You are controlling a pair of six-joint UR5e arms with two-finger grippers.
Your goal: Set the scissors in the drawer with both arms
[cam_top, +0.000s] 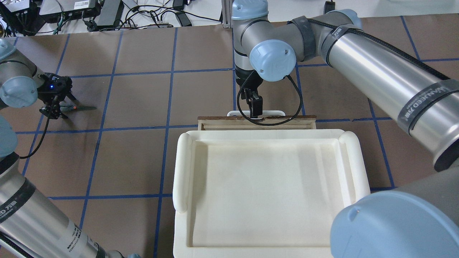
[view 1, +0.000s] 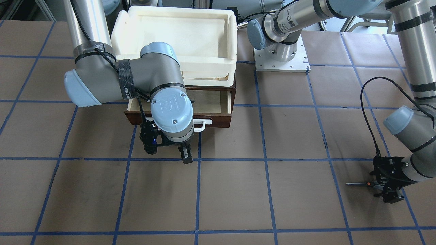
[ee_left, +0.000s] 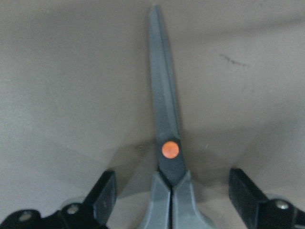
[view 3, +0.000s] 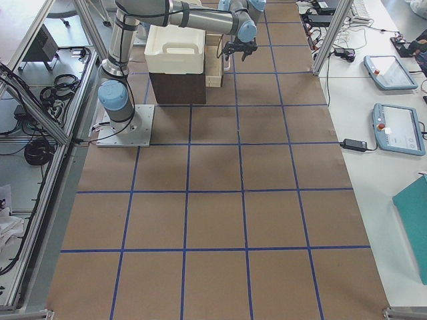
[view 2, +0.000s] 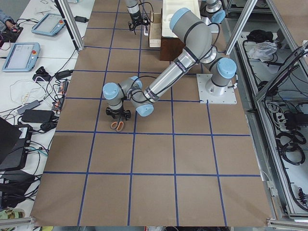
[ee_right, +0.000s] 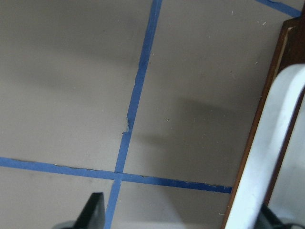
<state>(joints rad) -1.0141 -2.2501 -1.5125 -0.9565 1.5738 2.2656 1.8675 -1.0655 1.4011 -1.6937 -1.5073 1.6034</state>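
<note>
The scissors [view 1: 358, 184] lie flat on the brown table, and their blades [ee_left: 164, 109] point away from my left gripper in the left wrist view. My left gripper [view 1: 385, 188] is low over their handles, open, with one finger on each side and a gap to both; it also shows in the overhead view [cam_top: 57, 102]. The dark brown drawer [view 1: 219, 119] is pulled open and shows its pale inside. My right gripper [view 1: 185, 154] is open and empty with one finger behind the drawer's white handle [ee_right: 269, 157].
A white foam tray [view 1: 232, 41] sits on top of the drawer cabinet. Blue tape lines [view 1: 265, 158] grid the brown table. The left arm's base plate [view 1: 281, 63] stands beside the cabinet.
</note>
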